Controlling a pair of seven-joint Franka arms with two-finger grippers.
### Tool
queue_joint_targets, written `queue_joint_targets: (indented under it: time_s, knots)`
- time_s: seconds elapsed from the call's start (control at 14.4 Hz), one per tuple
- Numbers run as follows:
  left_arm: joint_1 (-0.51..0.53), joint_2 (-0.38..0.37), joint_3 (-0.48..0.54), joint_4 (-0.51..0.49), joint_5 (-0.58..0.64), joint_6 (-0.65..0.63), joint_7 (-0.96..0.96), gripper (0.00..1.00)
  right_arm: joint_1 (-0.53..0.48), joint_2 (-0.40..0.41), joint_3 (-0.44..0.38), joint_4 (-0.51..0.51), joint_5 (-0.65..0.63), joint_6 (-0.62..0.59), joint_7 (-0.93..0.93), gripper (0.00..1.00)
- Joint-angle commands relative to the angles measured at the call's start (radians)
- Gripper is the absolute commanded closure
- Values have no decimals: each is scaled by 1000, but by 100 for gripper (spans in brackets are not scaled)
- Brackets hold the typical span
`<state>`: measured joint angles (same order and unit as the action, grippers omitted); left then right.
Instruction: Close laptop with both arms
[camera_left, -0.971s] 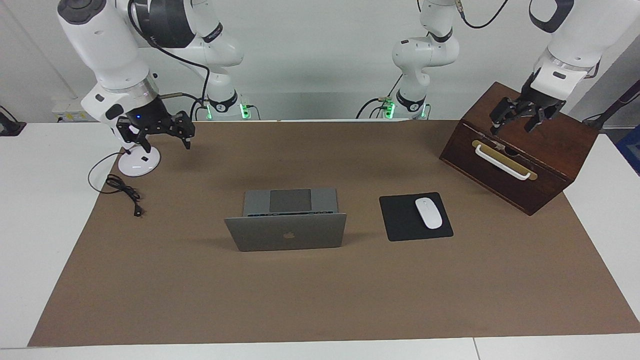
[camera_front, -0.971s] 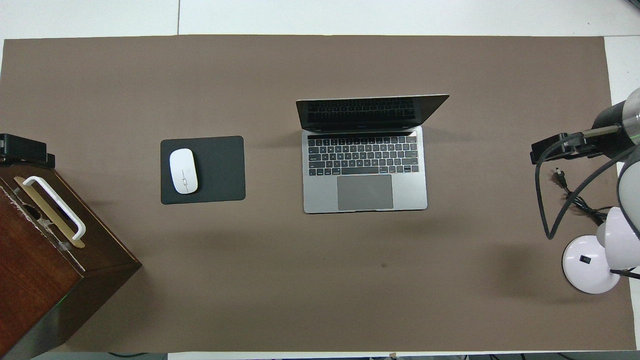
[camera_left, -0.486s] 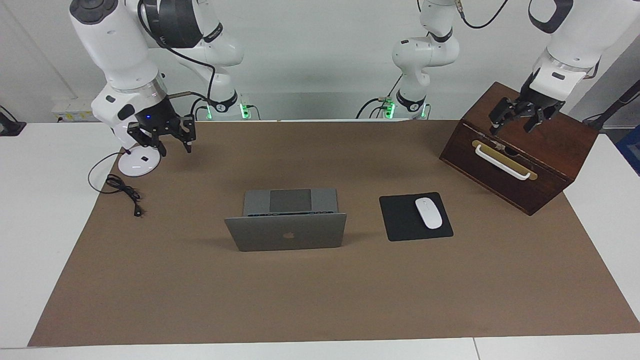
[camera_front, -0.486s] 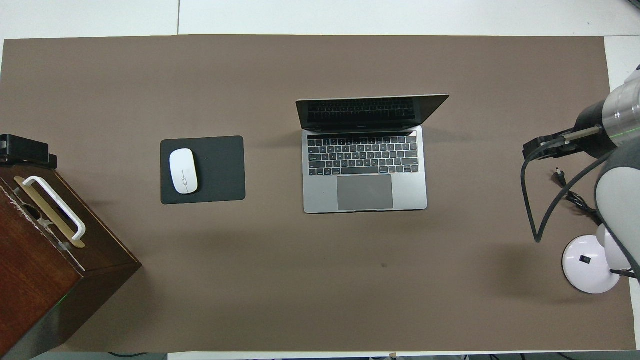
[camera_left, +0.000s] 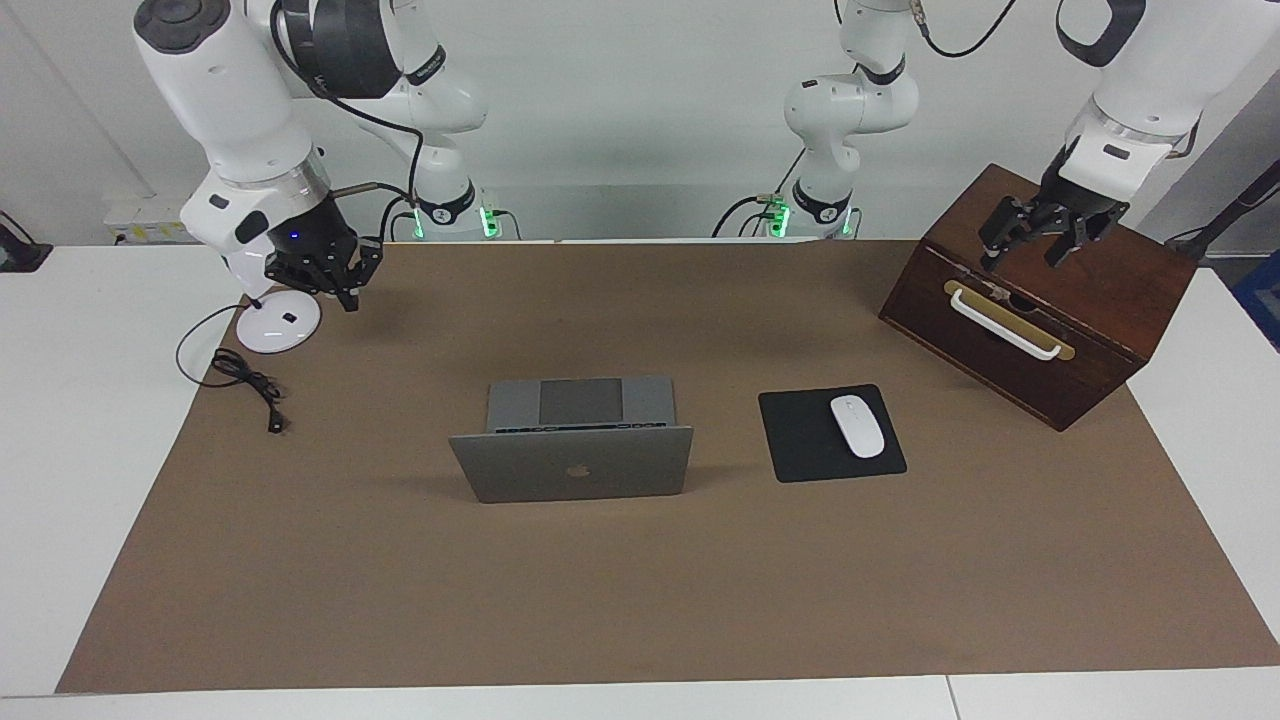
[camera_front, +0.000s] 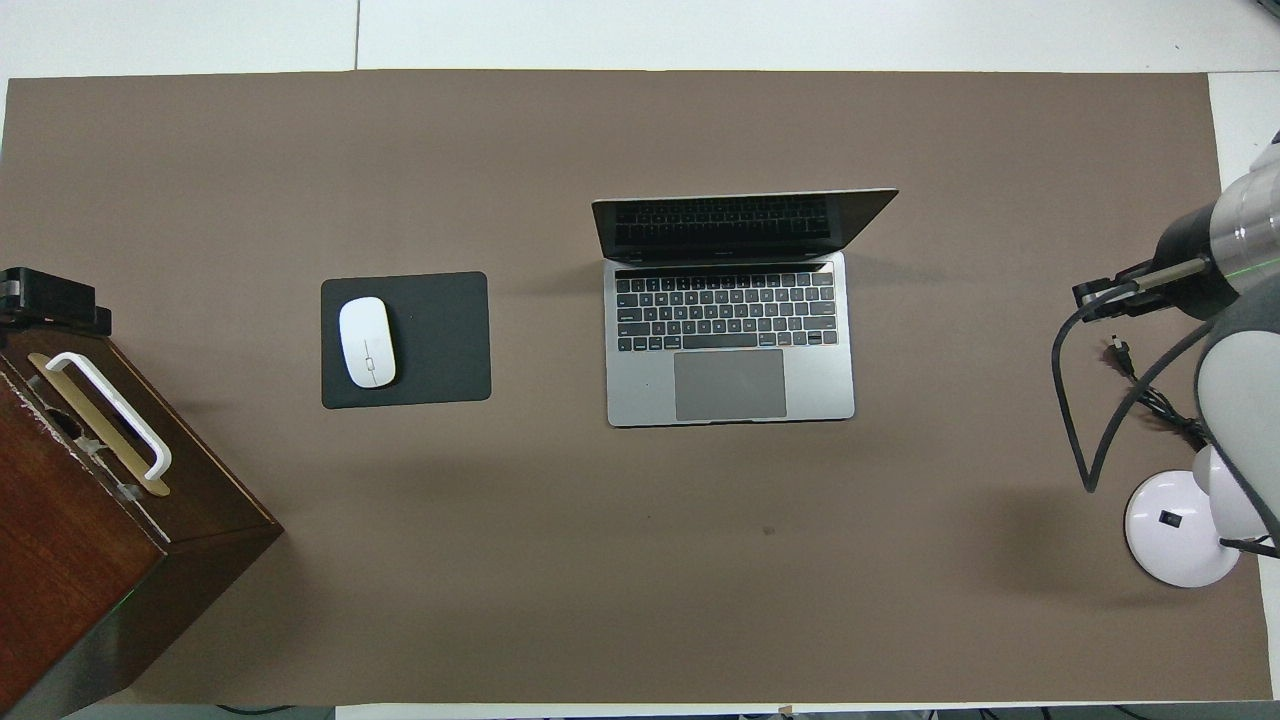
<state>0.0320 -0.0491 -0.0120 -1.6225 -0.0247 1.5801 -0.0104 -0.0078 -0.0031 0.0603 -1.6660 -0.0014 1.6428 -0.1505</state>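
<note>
The laptop stands open mid-mat, apart from every edge. The right gripper, fingertips together, hangs over the mat's robot-side corner; the left gripper, fingers parted and empty, hangs over the wooden box.

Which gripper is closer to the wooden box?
Left. The left gripper hangs just over the wooden box; the right gripper is up over the mat's other end, by the lamp base.

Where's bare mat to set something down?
Free: the brown mat between the laptop and the robots, and the strip between the laptop's lid and the mat's edge farthest from them. Crowded: wooden box corner, and lamp base with cable.
</note>
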Motion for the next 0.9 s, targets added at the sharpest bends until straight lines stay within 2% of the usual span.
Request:
queue_joint_targets:
  time_s: [0.0, 0.07, 0.35, 0.56, 0.83]
  knots:
    - [-3, -31, 1, -46, 20, 53, -5, 79, -17, -5, 4, 8, 37, -14, -29, 100]
    - [-1, -31, 1, -51, 20, 70, -5, 100, -14, 0, 4, 21, 38, -12, -27, 100]
    - [-4, -31, 0, -54, 17, 78, -5, 100, -6, 35, 9, 77, 35, 0, -27, 100]
    - [-11, -25, -5, -66, 9, 193, 0, 100, 11, 49, 12, 92, 35, 15, -26, 100]
    - [-56, -17, -9, -65, -41, 241, 13, 100, 61, 115, 12, 130, 34, 86, -21, 100]
